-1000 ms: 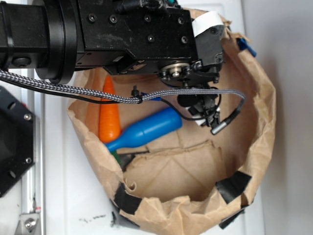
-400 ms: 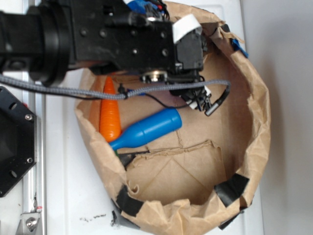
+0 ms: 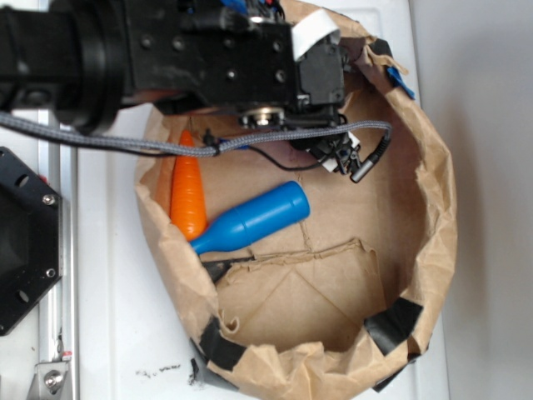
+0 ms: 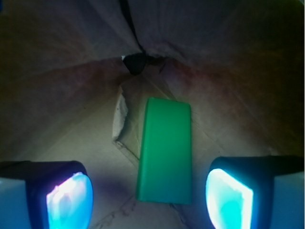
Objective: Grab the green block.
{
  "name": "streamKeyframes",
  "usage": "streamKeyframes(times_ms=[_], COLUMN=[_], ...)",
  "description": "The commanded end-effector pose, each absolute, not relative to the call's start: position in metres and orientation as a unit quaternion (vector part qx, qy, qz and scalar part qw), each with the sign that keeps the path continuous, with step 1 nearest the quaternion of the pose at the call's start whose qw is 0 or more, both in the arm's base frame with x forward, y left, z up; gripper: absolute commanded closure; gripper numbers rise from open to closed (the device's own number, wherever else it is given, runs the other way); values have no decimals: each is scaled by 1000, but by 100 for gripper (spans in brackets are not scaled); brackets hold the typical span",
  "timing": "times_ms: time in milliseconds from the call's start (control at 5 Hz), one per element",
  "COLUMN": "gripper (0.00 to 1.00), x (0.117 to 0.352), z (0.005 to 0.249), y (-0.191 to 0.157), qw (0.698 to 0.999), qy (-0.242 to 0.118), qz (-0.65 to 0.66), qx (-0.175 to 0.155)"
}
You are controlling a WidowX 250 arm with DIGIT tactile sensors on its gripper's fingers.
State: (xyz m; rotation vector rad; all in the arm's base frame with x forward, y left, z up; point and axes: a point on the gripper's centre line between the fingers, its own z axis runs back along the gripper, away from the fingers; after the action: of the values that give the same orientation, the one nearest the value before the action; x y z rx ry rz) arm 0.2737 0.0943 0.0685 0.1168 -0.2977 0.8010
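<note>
In the exterior view, a brown paper bag (image 3: 433,208) with a rolled rim sat on the white counter (image 3: 108,333), patched with black tape near its lower edge. The black robot arm (image 3: 191,58) reached over the bag's upper rim, and its gripper (image 3: 341,154) hung inside the bag near the upper wall. A braided grey cable (image 3: 125,142) ran along under the arm. Inside the bag, an orange carrot (image 3: 188,192) lay against the left wall, and a blue bottle (image 3: 250,218) lay tilted just beside it, its narrow neck touching the carrot's lower end. The green block could not be seen from this side; the arm covered that part of the bag. Whether the jaws stood apart could not be told here.

In the wrist view, the green block (image 4: 165,150) lay flat on the bag's creased paper floor, lengthwise, pointing toward the far fold of the bag. The two fingers (image 4: 69,198) showed at the lower corners, glowing blue-green, one on each side of the block's near end. The jaws stood wide apart, touching nothing, with the block between them
</note>
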Motion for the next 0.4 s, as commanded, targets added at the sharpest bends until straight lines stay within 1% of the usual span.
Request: streamKeyframes(times_ms=[0, 200], gripper=[0, 0], x=[283, 293], z=[66, 49], y=[114, 117], qw=[899, 900], qy=[-146, -132], qz=[410, 413], qx=[43, 41])
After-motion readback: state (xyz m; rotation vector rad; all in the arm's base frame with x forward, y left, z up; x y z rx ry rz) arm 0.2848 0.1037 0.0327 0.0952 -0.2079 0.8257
